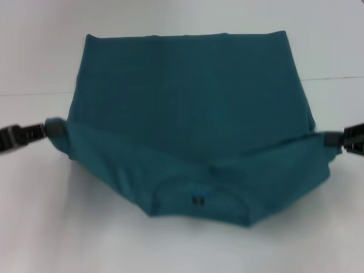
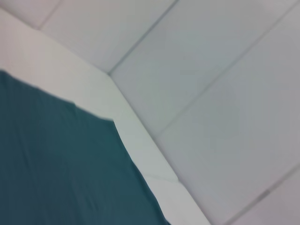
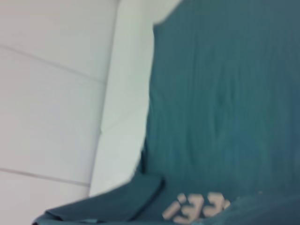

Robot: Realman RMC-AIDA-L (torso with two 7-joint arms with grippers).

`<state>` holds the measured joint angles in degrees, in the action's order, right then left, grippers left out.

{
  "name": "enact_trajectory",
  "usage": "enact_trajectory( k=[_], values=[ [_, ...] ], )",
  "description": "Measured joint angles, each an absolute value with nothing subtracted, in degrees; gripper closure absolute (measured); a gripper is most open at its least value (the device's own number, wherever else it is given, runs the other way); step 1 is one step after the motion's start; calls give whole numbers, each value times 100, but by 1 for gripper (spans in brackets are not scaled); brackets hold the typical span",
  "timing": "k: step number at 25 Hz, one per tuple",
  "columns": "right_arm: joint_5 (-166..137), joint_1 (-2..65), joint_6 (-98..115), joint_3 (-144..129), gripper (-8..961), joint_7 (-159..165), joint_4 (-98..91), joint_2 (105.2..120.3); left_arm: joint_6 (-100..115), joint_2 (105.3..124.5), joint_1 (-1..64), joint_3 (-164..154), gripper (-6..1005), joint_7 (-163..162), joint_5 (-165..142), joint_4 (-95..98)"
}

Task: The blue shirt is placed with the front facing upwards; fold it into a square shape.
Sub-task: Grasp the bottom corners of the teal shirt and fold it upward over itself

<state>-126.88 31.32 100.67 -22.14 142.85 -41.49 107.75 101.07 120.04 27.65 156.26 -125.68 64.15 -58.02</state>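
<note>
Gripped the blue shirt point(image 1: 182, 102) at opposite near corners, left gripper point(image 1: 46, 129) and right gripper point(image 1: 335, 138) pinched shut on cloth; lay on the table point(image 1: 34, 216), collar edge nearest, fold running left-right between both.

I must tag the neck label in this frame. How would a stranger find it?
On the white table lies the blue shirt, stretched between left claw and right claw. On its near collar sits the neck label, the only small dark patch.

print point(image 3: 196, 207): partly covered by a fold of the blue shirt point(image 1: 182, 102)
left gripper point(image 1: 42, 129): fingertips buried in cloth, arm cut off by edge
right gripper point(image 1: 335, 138): likewise
</note>
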Motion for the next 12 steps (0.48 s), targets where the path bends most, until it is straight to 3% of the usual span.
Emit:
enact_trajectory(
  k=[12],
  values=[
    [-11869,3412,9089,-2199,933,14329,-3898,10813,8664,11770,3320,15603,967,-11863,6731,-4674]
  ],
)
